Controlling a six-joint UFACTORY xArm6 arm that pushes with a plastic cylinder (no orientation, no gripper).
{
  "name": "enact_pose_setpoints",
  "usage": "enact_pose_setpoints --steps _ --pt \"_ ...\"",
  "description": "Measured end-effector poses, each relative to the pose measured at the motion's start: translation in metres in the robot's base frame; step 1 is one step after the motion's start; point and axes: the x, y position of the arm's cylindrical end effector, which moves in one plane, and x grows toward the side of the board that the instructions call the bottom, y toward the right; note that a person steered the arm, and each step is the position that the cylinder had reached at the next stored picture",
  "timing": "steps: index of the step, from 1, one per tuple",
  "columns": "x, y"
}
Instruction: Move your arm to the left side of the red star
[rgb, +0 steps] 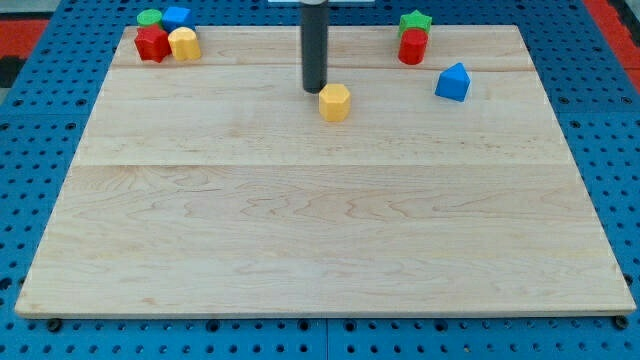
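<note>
The red star (151, 44) sits near the board's top left corner, in a cluster with a yellow block (184, 44) on its right, a green block (149, 18) behind it and a blue block (176, 16) behind the yellow one. My tip (315, 90) is near the top middle of the board, far to the right of the red star. It stands just left of and slightly above a yellow hexagonal block (335, 102), close to it; contact is unclear.
A red cylinder (412, 47) with a green star (415, 22) behind it stands at the top right. A blue block (453, 82) lies to their lower right. The wooden board (320, 230) rests on a blue pegboard.
</note>
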Motion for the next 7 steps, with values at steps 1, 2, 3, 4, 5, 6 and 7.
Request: enact_pose_setpoints --steps 1,2,3,4,5,6,7 --pt "0.001 -0.046" --pt "0.002 -0.165" --pt "-0.021 -0.282" --pt "-0.021 -0.282" --pt "-0.048 -0.274" --pt "-0.085 -0.263" --pt "-0.117 -0.261"
